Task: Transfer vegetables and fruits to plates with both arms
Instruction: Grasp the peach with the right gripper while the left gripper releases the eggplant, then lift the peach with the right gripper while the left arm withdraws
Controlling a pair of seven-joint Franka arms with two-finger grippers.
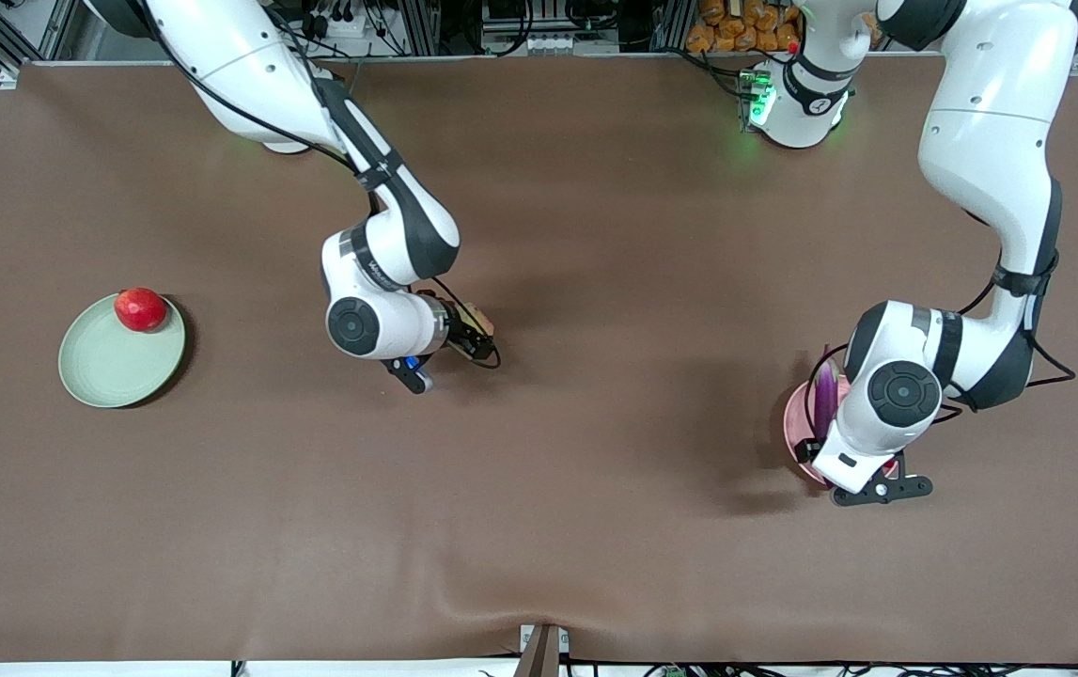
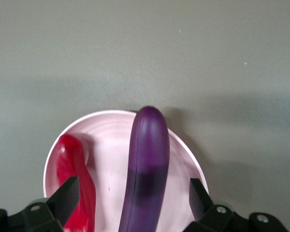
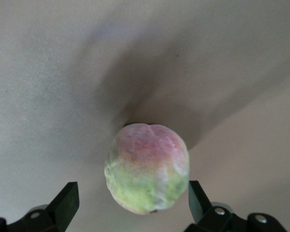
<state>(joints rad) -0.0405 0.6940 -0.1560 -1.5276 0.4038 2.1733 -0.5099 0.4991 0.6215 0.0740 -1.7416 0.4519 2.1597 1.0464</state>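
The pale pink plate [image 1: 797, 423] lies toward the left arm's end of the table. The purple eggplant [image 2: 145, 169] and the red chili pepper [image 2: 77, 179] lie side by side on it [image 2: 108, 159]. My left gripper [image 2: 134, 186] is open just above this plate, its fingers wide on either side of the eggplant and clear of it. The pale yellow-green fruit [image 3: 147, 169] sits on the mat near the table's middle. My right gripper [image 3: 132, 189] is open, with one finger on each side of the fruit and neither touching. The red apple [image 1: 141, 308] rests on the mint green plate [image 1: 116, 371].
The brown mat [image 1: 595, 423] covers the whole table. The left arm's wrist [image 1: 896, 395] hides most of the pink plate in the front view. The right arm's wrist [image 1: 379, 320] hides part of the fruit there.
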